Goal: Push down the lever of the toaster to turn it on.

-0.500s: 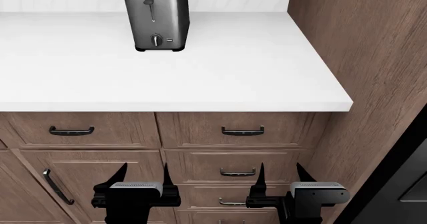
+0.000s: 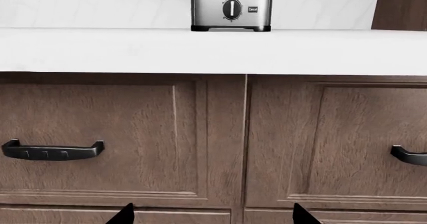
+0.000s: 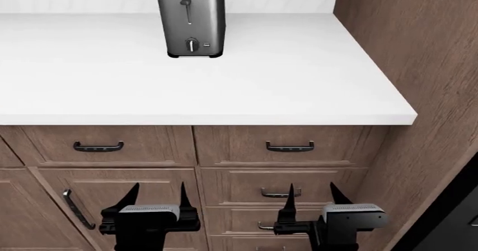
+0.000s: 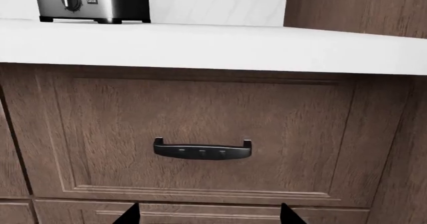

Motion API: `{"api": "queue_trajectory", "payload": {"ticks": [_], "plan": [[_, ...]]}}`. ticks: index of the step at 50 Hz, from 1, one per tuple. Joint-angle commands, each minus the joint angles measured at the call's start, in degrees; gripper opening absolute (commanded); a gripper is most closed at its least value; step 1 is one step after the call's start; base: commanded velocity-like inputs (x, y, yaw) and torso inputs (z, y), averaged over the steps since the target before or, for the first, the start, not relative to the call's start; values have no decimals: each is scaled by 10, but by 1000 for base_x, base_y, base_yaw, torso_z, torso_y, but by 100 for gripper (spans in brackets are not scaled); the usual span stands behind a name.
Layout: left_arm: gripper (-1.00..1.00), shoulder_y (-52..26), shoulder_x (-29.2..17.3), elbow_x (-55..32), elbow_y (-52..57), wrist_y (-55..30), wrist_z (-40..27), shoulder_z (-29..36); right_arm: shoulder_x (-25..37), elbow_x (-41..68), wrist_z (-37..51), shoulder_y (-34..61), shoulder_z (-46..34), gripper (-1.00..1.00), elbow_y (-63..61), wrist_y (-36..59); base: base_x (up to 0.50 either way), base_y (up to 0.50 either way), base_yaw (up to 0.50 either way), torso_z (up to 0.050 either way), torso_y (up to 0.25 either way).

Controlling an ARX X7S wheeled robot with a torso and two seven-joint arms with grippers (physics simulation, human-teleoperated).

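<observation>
The brushed-steel toaster [image 3: 190,18] stands at the back of the white counter [image 3: 224,77], its narrow face toward me. The dark lever [image 3: 185,3] sits near the top of its vertical slot, above the round dial [image 3: 192,45]. Only the toaster's lower part with the dial shows in the left wrist view [image 2: 231,8] and in the right wrist view [image 4: 92,2]. My left gripper [image 3: 158,197] and right gripper [image 3: 312,198] are both open and empty, held low in front of the drawers, far below the toaster.
Wooden drawers with black handles [image 3: 98,147] [image 3: 290,147] sit under the counter's front edge. A tall wooden cabinet side [image 3: 418,49] walls off the right. A white wall runs behind the counter.
The head view has shifted left, so the toaster, counter and drawers now sit further right in the picture. Both grippers stay open at the same low height.
</observation>
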Motion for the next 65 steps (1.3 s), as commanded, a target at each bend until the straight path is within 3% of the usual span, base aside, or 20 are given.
{"api": "queue_trajectory", "payload": {"ticks": [1, 17, 24, 29, 34, 40, 44, 49, 52, 61, 65], "plan": [[100, -1, -12, -11, -2, 4, -15, 11, 12, 6, 7, -1, -21, 100, -2, 1, 0, 500, 0, 0, 0], [100, -3, -22, -22, -3, 7, -29, 23, 24, 17, 14, 1, -34, 100, 2, -2, 0, 500, 0, 0, 0], [100, -4, -28, -15, -2, 16, -41, 28, 27, 31, 15, 1, -37, 100, 1, -2, 0, 0, 0, 0, 0], [100, 11, -42, 9, 82, 20, -69, 18, 29, 44, 14, 1, -37, 100, 0, 0, 0, 0, 0, 0, 0], [100, 15, -67, -99, 297, -80, -86, -63, 32, 49, 15, 2, -41, 100, 2, 4, 0, 0, 0, 0, 0], [100, -27, -142, -378, 530, -197, -184, -285, 35, 51, 25, -6, -44, 100, -17, 14, 0, 0, 0, 0, 0], [100, -18, -195, -570, 568, -166, -265, -443, 37, 49, 28, -6, -48, 100, -17, 13, 0, 0, 0, 0, 0], [100, 23, -201, -675, 558, -103, -298, -569, 40, 50, 29, -5, -53, 100, -16, 12, 0, 0, 0, 0, 0], [100, 41, -198, -700, 554, -86, -299, -603, 42, 51, 28, -4, -55, 100, -13, 9, 0, 0, 0, 0, 0], [100, 45, -185, -710, 549, -75, -302, -611, 47, 52, 28, -6, -65, 100, -20, 7, 0, 0, 0, 0, 0], [100, 38, -185, -703, 549, -79, -303, -599, 51, 58, 43, -28, -69, 100, -130, 65, 0, 0, 0, 0, 0]]}}
